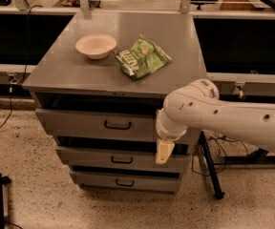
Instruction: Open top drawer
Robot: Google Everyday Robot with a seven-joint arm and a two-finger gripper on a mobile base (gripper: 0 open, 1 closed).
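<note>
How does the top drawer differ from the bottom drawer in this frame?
The top drawer has a wider, taller front than the bottom drawer. The arm covers the top drawer's right end; the bottom drawer's front shows whole. Both are grey with black loop handles at centre. The gripper hangs right of the top drawer's handle, lower down.
</note>
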